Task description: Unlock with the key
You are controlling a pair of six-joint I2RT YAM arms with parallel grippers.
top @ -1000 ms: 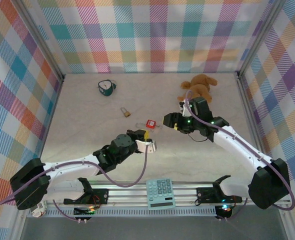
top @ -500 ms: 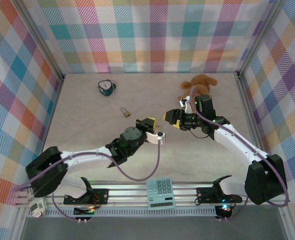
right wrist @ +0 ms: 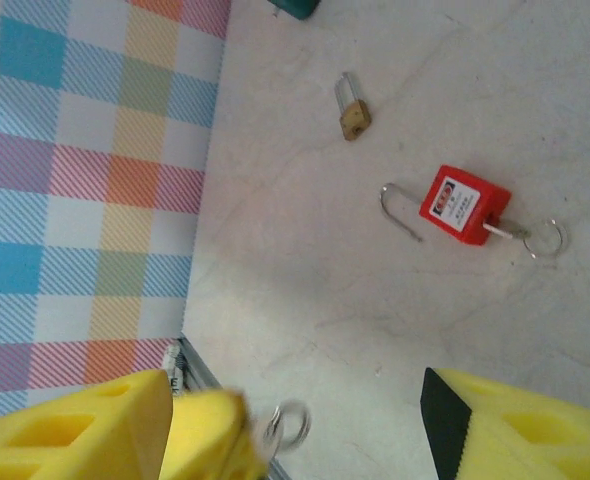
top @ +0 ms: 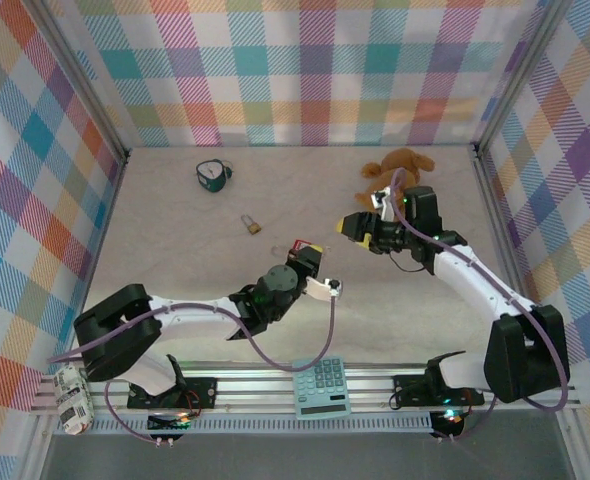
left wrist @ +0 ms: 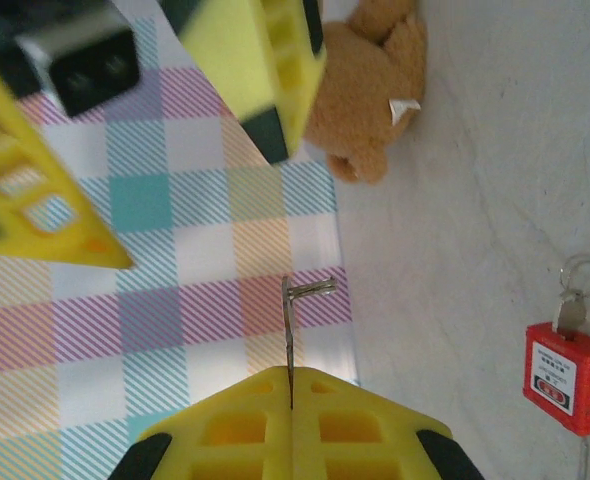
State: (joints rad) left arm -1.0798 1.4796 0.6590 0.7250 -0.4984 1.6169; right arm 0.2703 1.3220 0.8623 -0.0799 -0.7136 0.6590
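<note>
My left gripper [left wrist: 291,375] is shut on the key [left wrist: 289,335], a thin blade seen edge-on with a small ring [left wrist: 311,289] at its tip. In the top view the left gripper [top: 310,258] hangs above the table beside my right gripper [top: 355,226]. The right gripper [right wrist: 295,425] is open, its yellow fingers [left wrist: 265,60] wide apart just beyond the key's tip. The key ring [right wrist: 290,428] sits between them. The red padlock [right wrist: 463,205] lies on the table with its shackle [right wrist: 400,210] swung out and another key and ring [right wrist: 545,238] in its base.
A small brass padlock [top: 249,224] lies left of the red one, and a teal object [top: 212,175] sits at the back left. A brown teddy bear [top: 400,165] is behind the right gripper. A calculator [top: 321,386] rests on the front rail.
My left gripper has swung right and forward, covering most of the red padlock in the top view. The right gripper has drawn back toward the teddy bear.
</note>
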